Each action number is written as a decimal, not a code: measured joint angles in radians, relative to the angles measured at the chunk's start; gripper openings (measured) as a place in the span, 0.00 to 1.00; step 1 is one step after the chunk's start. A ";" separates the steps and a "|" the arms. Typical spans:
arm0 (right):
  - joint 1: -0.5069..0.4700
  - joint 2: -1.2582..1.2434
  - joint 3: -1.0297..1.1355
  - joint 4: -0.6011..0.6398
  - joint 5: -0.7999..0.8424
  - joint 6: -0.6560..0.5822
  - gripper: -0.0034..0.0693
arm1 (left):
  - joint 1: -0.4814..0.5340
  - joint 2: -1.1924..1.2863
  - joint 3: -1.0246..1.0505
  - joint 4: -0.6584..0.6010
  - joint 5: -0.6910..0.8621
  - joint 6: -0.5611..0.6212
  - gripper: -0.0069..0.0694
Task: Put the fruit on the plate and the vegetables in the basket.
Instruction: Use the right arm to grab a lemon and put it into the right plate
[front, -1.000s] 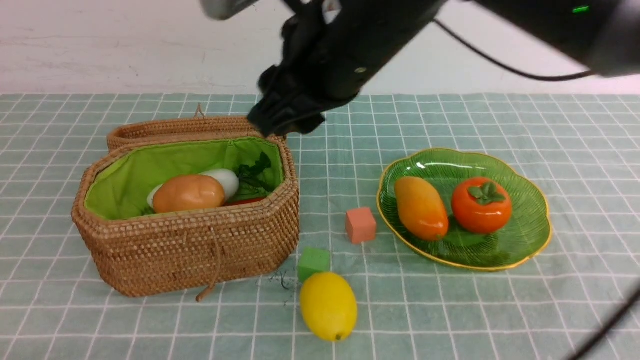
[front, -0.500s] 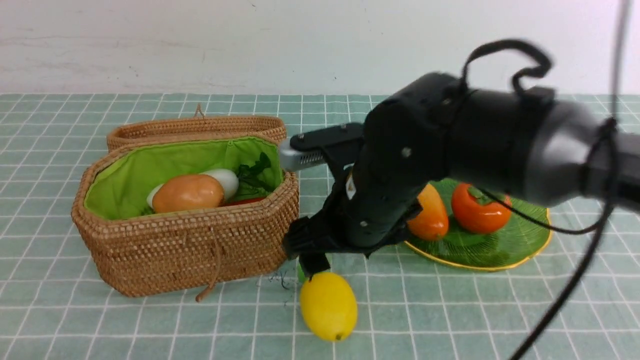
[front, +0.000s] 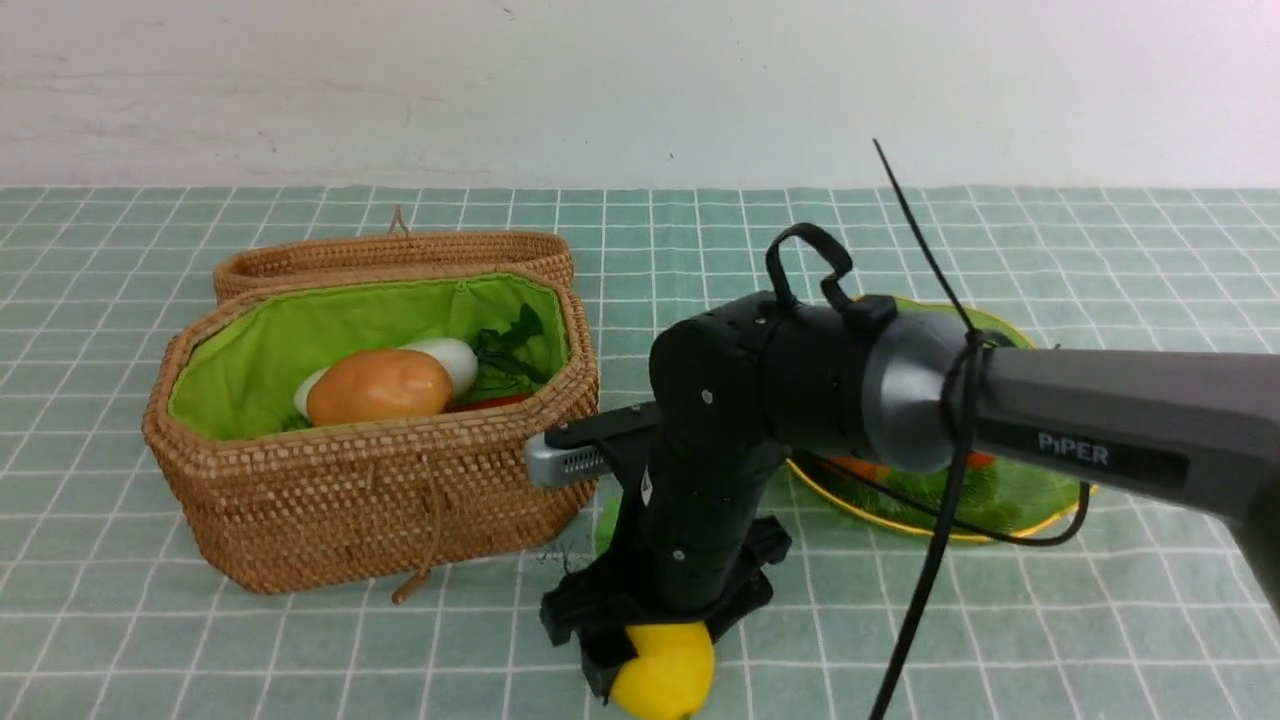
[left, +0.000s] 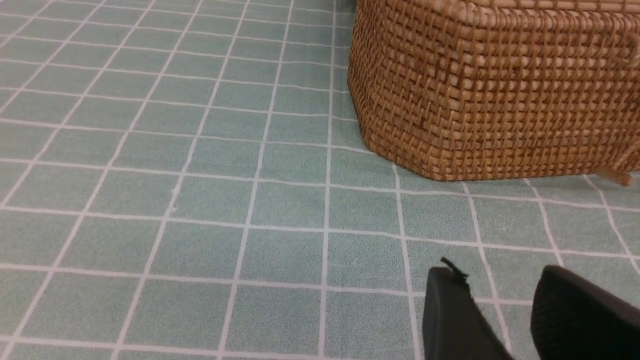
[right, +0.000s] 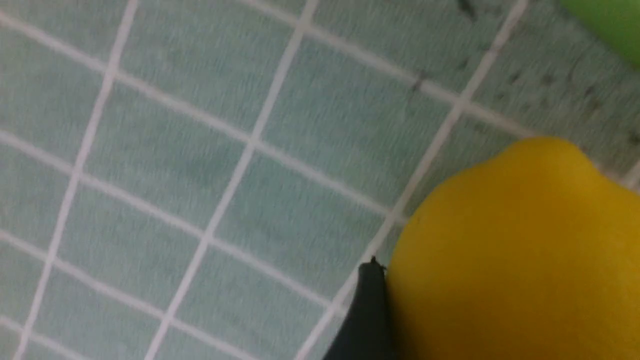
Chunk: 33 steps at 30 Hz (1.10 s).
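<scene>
The yellow lemon (front: 665, 680) lies on the checked cloth at the front, and it fills the corner of the right wrist view (right: 515, 250). My right gripper (front: 655, 672) has come down over it. One black finger (right: 367, 310) rests against the lemon's side; the other finger is out of sight. The green plate (front: 960, 537) sits behind the right arm, which hides the mango and persimmon almost wholly. The wicker basket (front: 370, 500) holds the potato (front: 378, 387) and the white radish (front: 450, 360). My left gripper (left: 500, 280) hovers open over bare cloth beside the basket (left: 490, 90).
A green cube (front: 605, 525) peeks out behind the right wrist, close to the basket's front corner, and shows at the edge of the right wrist view (right: 610, 20). The basket's lid (front: 390, 255) lies open behind it. A cord loop (front: 420, 570) hangs down its front.
The right arm has swung from above the basket down to the front, lowering its gripper onto the lemon. The lemon has shifted a little toward the front; the basket and plate have stayed where they were.
</scene>
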 joint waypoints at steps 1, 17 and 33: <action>-0.005 -0.019 -0.003 -0.001 0.021 -0.008 0.86 | 0.000 0.000 0.000 0.000 0.000 0.000 0.40; -0.485 -0.229 -0.061 -0.257 0.000 0.187 0.85 | 0.000 0.000 0.000 0.000 0.000 0.000 0.40; -0.575 -0.131 -0.059 -0.099 0.040 0.169 0.96 | 0.000 0.000 0.000 0.000 -0.001 0.000 0.40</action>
